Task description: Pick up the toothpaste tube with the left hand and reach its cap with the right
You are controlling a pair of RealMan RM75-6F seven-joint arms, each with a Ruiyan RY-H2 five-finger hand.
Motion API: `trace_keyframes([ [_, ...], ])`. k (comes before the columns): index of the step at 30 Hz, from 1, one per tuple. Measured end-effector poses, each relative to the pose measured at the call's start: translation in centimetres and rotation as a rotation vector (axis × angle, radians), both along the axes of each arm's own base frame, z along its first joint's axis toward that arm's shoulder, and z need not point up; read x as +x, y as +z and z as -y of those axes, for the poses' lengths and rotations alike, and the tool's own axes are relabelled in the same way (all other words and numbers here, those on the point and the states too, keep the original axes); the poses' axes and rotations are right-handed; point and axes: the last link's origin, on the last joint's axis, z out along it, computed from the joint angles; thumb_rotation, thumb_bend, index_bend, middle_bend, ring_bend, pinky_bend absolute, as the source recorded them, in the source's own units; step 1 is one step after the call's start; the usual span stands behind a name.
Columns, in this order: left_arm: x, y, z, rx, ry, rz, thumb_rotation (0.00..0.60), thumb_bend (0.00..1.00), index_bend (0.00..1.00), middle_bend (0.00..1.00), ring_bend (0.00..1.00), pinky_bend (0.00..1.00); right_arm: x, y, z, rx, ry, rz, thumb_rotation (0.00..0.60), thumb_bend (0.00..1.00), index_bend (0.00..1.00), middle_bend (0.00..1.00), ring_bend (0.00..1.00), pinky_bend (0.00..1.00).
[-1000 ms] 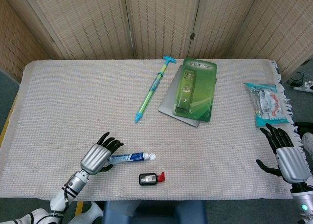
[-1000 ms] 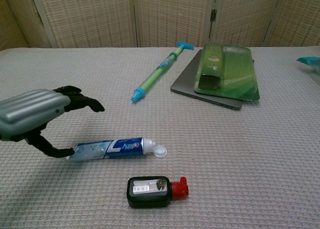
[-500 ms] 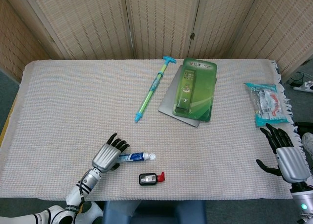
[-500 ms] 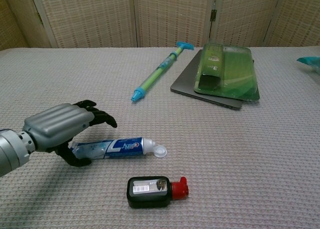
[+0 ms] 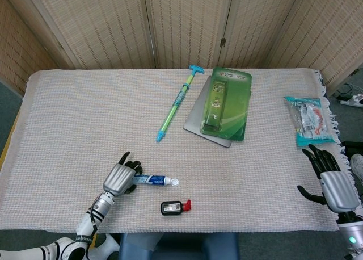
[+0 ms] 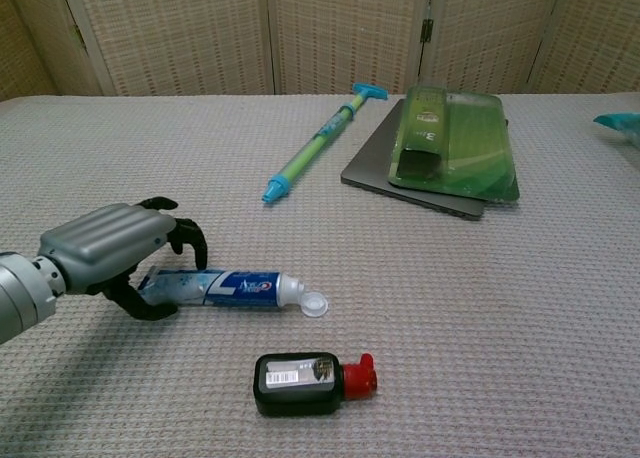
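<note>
The toothpaste tube [image 5: 152, 180] [image 6: 235, 288] lies on the cloth near the front left, its white cap [image 5: 175, 183] [image 6: 314, 305] pointing right. My left hand [image 5: 119, 179] [image 6: 105, 248] grips the tube's tail end, fingers curled over it and thumb under it; the tube still rests on the cloth. My right hand [image 5: 334, 183] hovers open at the table's front right edge, far from the cap, fingers spread. It shows only in the head view.
A small black bottle with a red cap [image 5: 173, 207] [image 6: 310, 383] lies just in front of the tube. Further back are a green-and-blue pump toy [image 5: 177, 104] [image 6: 320, 143], a green package [image 5: 227, 104] [image 6: 450, 138] on a grey slab [image 5: 195, 121], and a teal packet [image 5: 311, 121] at the right edge.
My left hand came down over the tube's tail and its fingers curled around it. The tube shifted slightly left. The right hand stayed put.
</note>
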Motion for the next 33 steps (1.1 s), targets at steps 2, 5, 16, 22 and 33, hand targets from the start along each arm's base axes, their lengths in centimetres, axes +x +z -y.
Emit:
trace_keyframes([
  [2, 0.2, -0.2, 0.0, -0.009, 0.008, 0.011, 0.6, 0.34, 0.43, 0.41, 0.35, 0.08, -0.1, 0.0, 0.0, -0.001, -0.003, 0.0, 0.6, 0.31, 0.0, 0.0, 0.0, 0.0],
  [5, 0.3, -0.3, -0.1, -0.007, 0.014, 0.018, 0.6, 0.35, 0.43, 0.42, 0.35, 0.08, -0.2, 0.0, -0.1, -0.001, -0.006, 0.0, 0.6, 0.31, 0.0, 0.0, 0.0, 0.0],
  [16, -0.1, -0.7, -0.9, 0.009, 0.083, 0.049, 0.6, 0.54, 0.6, 0.6, 0.5, 0.39, -0.3, -0.1, 0.0, 0.0, -0.008, 0.005, 0.6, 0.31, 0.0, 0.0, 0.0, 0.0],
  [22, -0.6, -0.7, -0.7, -0.034, 0.13, 0.109, 0.6, 0.62, 0.72, 0.73, 0.62, 0.53, 0.1, 0.1, 0.1, -0.009, 0.008, 0.002, 0.6, 0.31, 0.0, 0.0, 0.0, 0.0],
  [33, 0.9, 3.0, -0.7, 0.047, 0.016, 0.326, 0.6, 0.66, 0.78, 0.79, 0.67, 0.54, 3.1, 0.1, 1.3, 0.031, 0.124, 0.001, 0.6, 0.31, 0.0, 0.0, 0.0, 0.0],
])
